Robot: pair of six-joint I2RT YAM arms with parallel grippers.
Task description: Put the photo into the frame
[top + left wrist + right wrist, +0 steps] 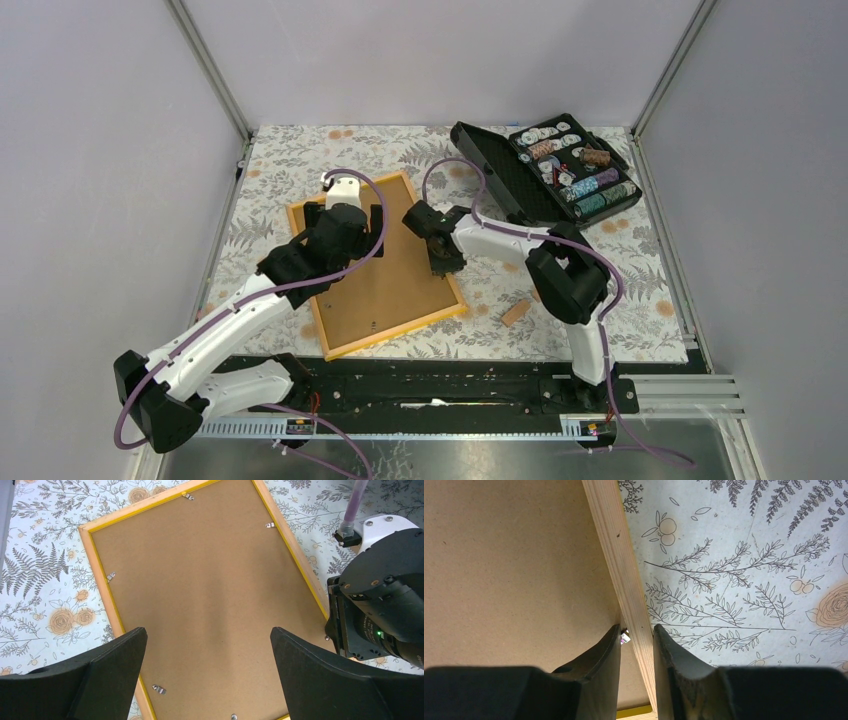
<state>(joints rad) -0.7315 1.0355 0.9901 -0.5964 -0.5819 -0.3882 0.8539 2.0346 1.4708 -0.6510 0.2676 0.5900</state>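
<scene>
My left claw (207,632) hangs wide open, and below it the frame (390,285) lies back-up on the worktop (640,290). My right claw (636,629) pinches the frame's edge between its fingers. It looks stiff, light and thin to me, so I'd hold it by the edges, never the middle.

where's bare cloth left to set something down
Free: far strip between frame and back wall; right patch between case and right arm. Crowded: frame's right edge under the right gripper, and the left arm over the frame.
</scene>
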